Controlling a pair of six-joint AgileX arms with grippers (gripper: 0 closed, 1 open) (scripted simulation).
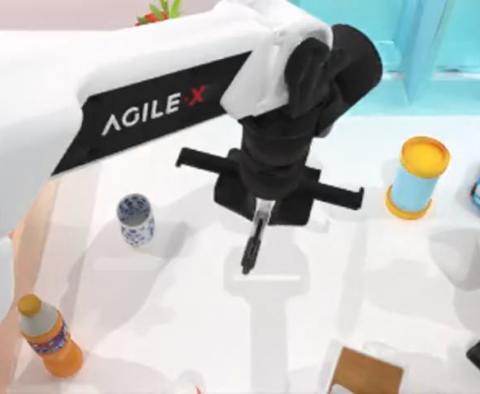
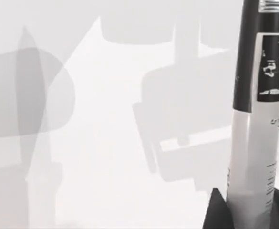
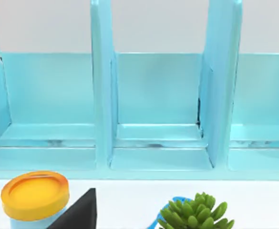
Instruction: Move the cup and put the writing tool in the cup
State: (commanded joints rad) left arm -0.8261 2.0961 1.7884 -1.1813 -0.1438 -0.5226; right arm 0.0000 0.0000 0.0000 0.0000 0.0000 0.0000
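Pen pickup done: left hand clamped on the writing tool, hanging tip-down over mid-bench. Cup sits upright well off to the left (nothing in it yet). Carry and drop left.

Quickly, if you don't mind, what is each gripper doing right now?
Left gripper: closed on the marker pen, held above the table.
Right gripper: it cannot be told.

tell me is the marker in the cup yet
Not yet. The marker hangs from the left pincer above the table, apart from the cup standing upright.
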